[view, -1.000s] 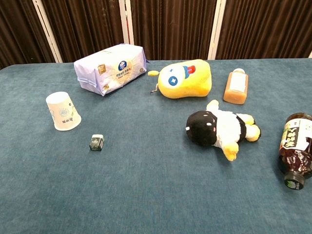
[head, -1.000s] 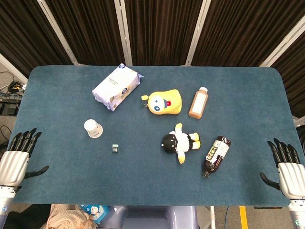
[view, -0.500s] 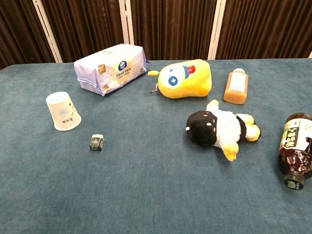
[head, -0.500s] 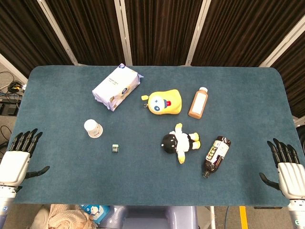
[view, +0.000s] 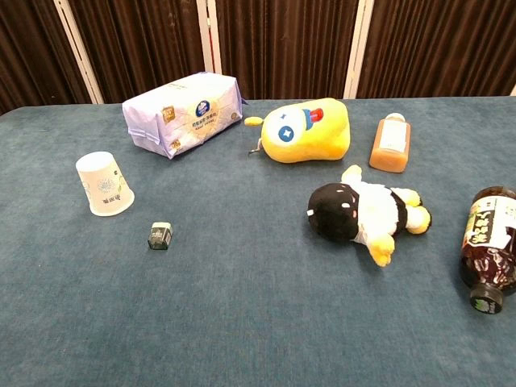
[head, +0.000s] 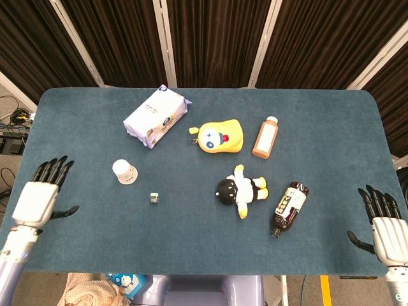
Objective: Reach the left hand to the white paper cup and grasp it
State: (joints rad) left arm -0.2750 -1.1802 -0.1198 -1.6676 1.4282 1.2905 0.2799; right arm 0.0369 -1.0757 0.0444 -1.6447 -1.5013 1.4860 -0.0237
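The white paper cup [head: 125,171] stands upside down on the blue table, left of centre; in the chest view the cup [view: 103,185] shows at the left. My left hand [head: 43,195] hovers over the table's left edge, fingers spread and empty, well to the left of the cup and slightly nearer the front. At the front right corner my right hand [head: 384,229] is open with nothing in it. Neither hand shows in the chest view.
A small dark green box [head: 153,198] lies just right of the cup toward the front. A tissue pack [head: 157,115], yellow plush [head: 219,137], orange juice bottle [head: 266,137], black-and-white plush [head: 241,190] and dark bottle [head: 290,208] lie further right.
My left hand has moved forward and inward over the table's left edge, closer to the cup. The right hand and all objects have stayed put.
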